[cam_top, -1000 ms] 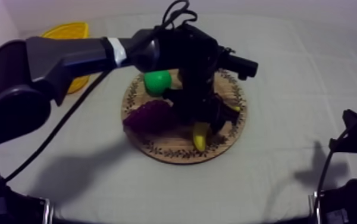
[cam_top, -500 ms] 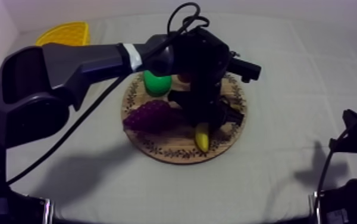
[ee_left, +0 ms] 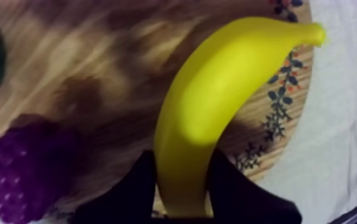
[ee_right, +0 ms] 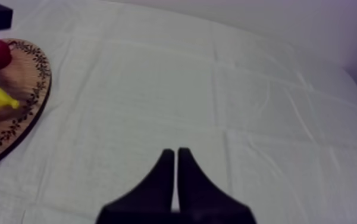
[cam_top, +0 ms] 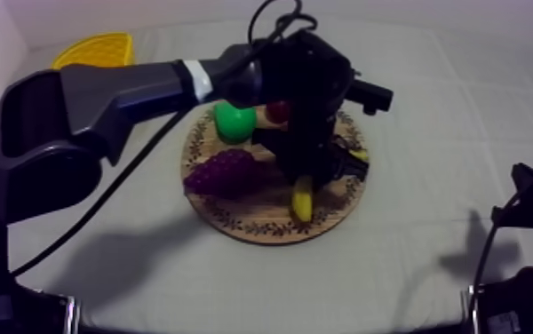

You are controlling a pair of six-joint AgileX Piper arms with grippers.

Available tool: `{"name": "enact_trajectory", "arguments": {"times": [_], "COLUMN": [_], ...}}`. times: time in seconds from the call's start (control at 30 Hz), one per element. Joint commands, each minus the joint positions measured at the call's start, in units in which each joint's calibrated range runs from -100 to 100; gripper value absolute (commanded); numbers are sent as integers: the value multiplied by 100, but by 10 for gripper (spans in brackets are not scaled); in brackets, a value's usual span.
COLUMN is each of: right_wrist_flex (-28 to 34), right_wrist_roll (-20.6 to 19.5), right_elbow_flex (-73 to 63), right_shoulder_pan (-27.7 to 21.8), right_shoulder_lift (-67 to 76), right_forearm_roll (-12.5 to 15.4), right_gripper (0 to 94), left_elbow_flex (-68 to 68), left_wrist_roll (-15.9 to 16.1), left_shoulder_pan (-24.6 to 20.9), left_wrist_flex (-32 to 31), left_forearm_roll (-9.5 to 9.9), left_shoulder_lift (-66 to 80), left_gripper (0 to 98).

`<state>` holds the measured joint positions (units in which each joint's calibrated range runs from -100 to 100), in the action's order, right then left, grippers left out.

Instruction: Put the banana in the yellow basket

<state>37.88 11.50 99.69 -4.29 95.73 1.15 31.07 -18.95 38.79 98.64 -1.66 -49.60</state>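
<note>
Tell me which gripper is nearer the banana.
Left. The left gripper is shut on the banana at the board; the right gripper sits shut over bare cloth, off to the board's side.

Lab-like test setup: cloth-covered table (cam_top: 430, 240), bare wall (ee_right: 264, 24).

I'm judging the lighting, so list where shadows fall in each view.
Top view: the left arm casts a broad shadow on the cloth beside the wooden board. Left wrist view: the banana, held in the left gripper, darkens the board beside it. Right wrist view: the cloth ahead of the right gripper is evenly lit, without hard shadows.
</note>
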Motion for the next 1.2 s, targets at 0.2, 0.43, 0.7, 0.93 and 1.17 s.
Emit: {"name": "enact_trajectory", "arguments": {"times": [0.2,0.43,0.7,0.93,1.17], "right_wrist_flex": [2,2,2,2,2], "right_wrist_roll": [0,0,0,0,0], "right_elbow_flex": [-3,-3,-3,-3,-3], "right_shoulder_pan": [0,0,0,0,0], "right_shoulder_lift": [2,2,2,2,2], "right_forearm_roll": [-1,-1,-1,-1,-1], "right_gripper": [3,3,3,3,3], "left_elbow_flex": [-170,-745,-1080,-1243,-1488], "left_wrist_roll": [33,178,399,497,581], "left_shoulder_pan": [-379,-1227,-2250,-2974,-3492], "left_wrist_flex": [117,127,125,115,-185], "left_forearm_roll": [434,752,967,1115,1150], "left_shoulder_lift": [1292,2391,2840,2790,2506], "left_gripper": [273,279,291,291,285]}}
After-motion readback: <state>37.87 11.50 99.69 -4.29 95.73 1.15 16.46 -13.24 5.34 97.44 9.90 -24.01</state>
